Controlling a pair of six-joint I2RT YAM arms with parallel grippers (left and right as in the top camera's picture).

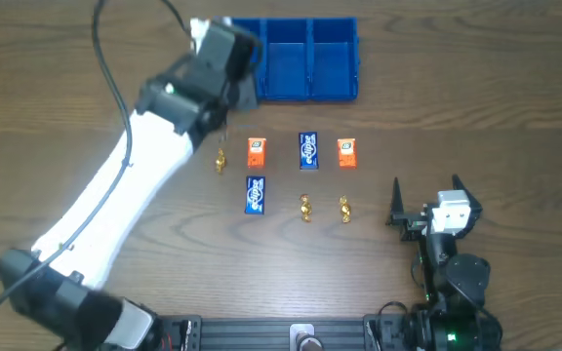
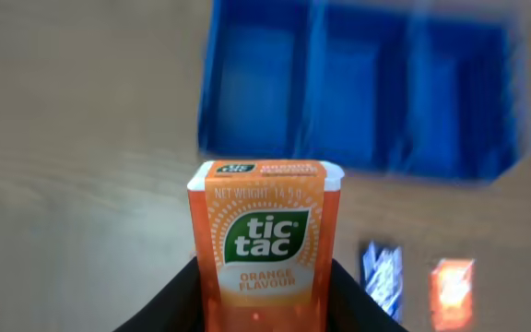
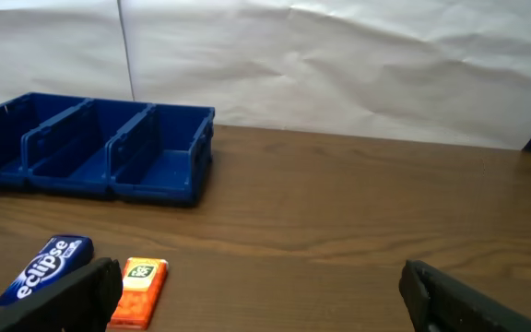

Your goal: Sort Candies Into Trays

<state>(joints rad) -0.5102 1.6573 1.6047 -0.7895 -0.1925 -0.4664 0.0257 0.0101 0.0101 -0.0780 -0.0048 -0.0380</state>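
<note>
— Brown wood-grain table (image 1: 476,107), smooth and matte. What has the left pincer (image 2: 265,300) got?
— Its black fingers (image 2: 169,309) clamp a flat, rectangular orange box (image 2: 266,235) of glossy plastic, upright between them.
— And the tray (image 1: 309,60)?
— Blue moulded plastic, three straight-walled bins, ahead of that pincer.
— Right pincer (image 1: 425,200)?
— Spread wide, gripping nothing. Off to its left lie two more orange boxes (image 1: 257,152), two blue packs (image 1: 308,150) and three crinkly gold sweets (image 1: 305,207).

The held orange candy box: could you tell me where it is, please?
In the left wrist view, the orange candy box stands upright in the left gripper, above the table just short of the blue tray.
</note>
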